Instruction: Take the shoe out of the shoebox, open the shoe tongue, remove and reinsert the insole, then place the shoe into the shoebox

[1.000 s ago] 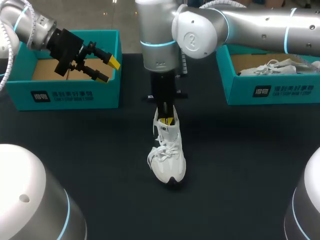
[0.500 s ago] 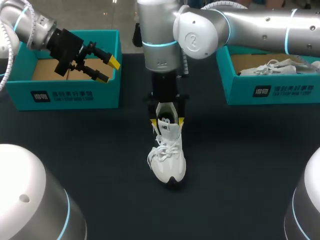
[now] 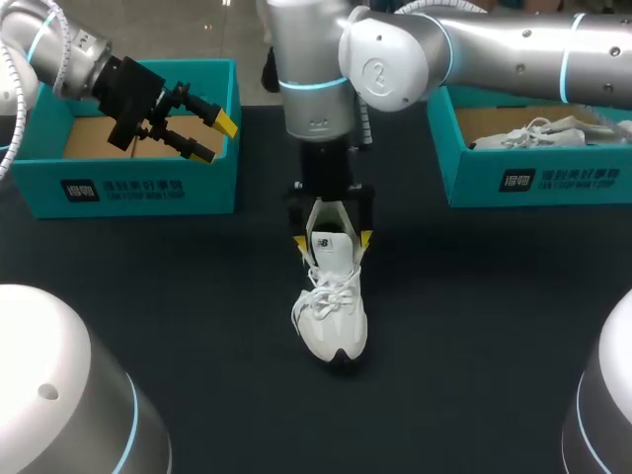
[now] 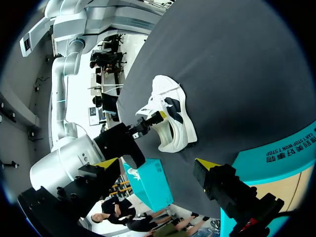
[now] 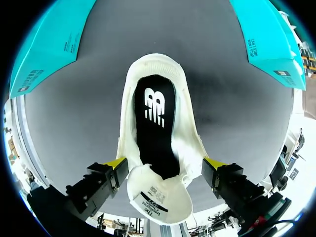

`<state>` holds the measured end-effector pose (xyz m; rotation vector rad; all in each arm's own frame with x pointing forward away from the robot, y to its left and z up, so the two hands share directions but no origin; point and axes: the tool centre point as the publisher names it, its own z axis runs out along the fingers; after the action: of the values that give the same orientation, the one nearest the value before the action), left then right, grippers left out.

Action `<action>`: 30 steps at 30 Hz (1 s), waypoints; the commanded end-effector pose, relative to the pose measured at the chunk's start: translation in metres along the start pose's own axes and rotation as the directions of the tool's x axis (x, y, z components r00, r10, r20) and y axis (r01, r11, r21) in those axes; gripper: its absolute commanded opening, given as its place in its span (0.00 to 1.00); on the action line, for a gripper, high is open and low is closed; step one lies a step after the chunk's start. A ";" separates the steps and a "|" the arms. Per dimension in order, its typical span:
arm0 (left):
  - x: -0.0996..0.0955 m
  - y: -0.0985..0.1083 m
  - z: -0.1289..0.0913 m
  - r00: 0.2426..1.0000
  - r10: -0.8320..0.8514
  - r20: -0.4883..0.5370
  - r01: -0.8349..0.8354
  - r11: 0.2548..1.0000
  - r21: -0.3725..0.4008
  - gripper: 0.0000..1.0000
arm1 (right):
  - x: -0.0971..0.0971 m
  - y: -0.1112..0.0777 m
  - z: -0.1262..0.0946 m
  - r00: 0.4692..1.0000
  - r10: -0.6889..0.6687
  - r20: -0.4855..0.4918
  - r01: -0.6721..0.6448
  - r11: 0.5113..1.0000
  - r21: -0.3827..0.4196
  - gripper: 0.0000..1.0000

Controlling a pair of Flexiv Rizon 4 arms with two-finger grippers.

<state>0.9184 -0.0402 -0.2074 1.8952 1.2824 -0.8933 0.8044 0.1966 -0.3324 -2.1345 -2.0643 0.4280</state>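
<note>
A black table (image 3: 474, 326) fills the scene; near its middle a white shoe (image 3: 331, 318) stands upright on its sole, well apart from both boxes, toe toward the near edge and heel toward the far side; its laces lie loose over the front; just behind them the right gripper (image 3: 333, 240) hangs straight down over the shoe's opening, its claw spread wide, one yellow tip at each side of the collar; whether the tips touch the shoe cannot be told; from the right wrist the shoe (image 5: 158, 148) lies ahead of the fingers and between them, its black insole (image 5: 154, 129) lying inside, the white tongue (image 5: 159, 203) nearest the gripper (image 5: 165, 163); farther back, to the left, a teal left shoebox (image 3: 138, 188) sits on the table, its cardboard floor showing; the left gripper (image 3: 213, 138) hovers above that box's right end, claw open and gripping nothing; from the left wrist the shoe (image 4: 170, 116) is well ahead of that gripper (image 4: 157, 165), with the right arm's fingers by its tongue; at the far right stands a teal right shoebox (image 3: 538, 180) with a second shoe (image 3: 543, 133) inside.
</note>
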 end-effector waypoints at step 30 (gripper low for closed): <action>0.000 0.000 0.000 1.000 0.001 -0.003 -0.001 1.000 0.000 1.00 | 0.009 -0.091 -0.030 0.998 0.066 -0.014 -0.066 0.998 -0.008 1.00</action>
<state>0.9184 -0.0402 -0.2074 1.8952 1.2824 -0.8933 0.7321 0.2159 -0.2809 -2.2040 -1.9958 0.4333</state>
